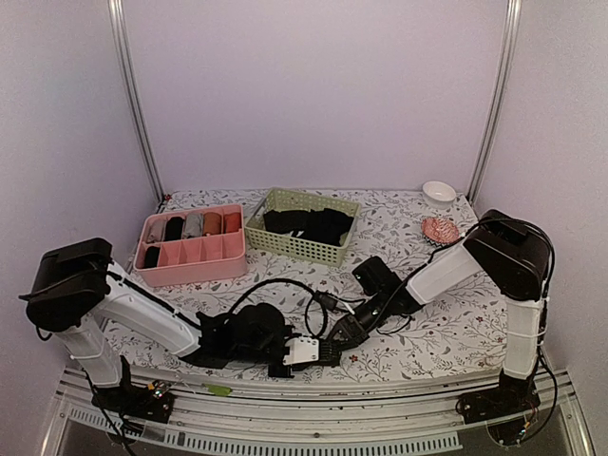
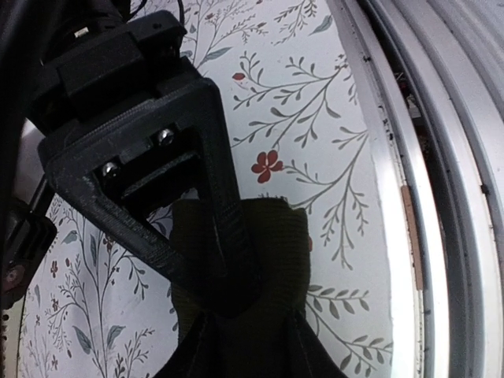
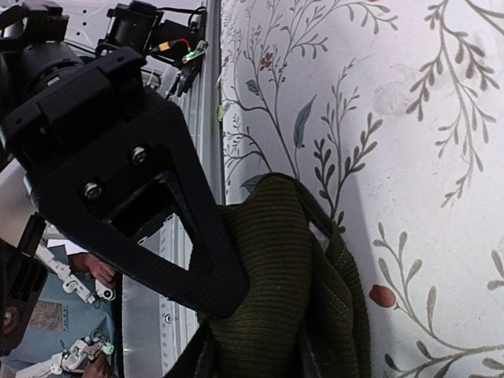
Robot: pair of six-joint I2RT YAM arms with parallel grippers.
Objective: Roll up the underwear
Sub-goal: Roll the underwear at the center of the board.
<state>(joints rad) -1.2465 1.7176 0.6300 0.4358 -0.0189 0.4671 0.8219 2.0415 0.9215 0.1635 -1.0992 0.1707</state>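
The underwear (image 3: 295,268) is a dark, ribbed, olive-black cloth, bunched up at the table's front edge. Its cream waistband is hidden; only a small pale tag shows in the right wrist view. My left gripper (image 2: 230,287) is shut on one end of the cloth (image 2: 276,252), which is a compact bundle between the fingers. My right gripper (image 3: 227,293) is shut on the other end. In the top view the two grippers meet tip to tip, left (image 1: 321,352) and right (image 1: 344,332), and the cloth between them is almost fully hidden.
A pink divided box (image 1: 190,256) with small rolled bundles stands at the back left. A green basket (image 1: 285,245) of black garments is beside it. A white bowl (image 1: 439,191) and a pink round object (image 1: 440,229) are at the back right. The metal rail (image 1: 313,394) runs just below the grippers.
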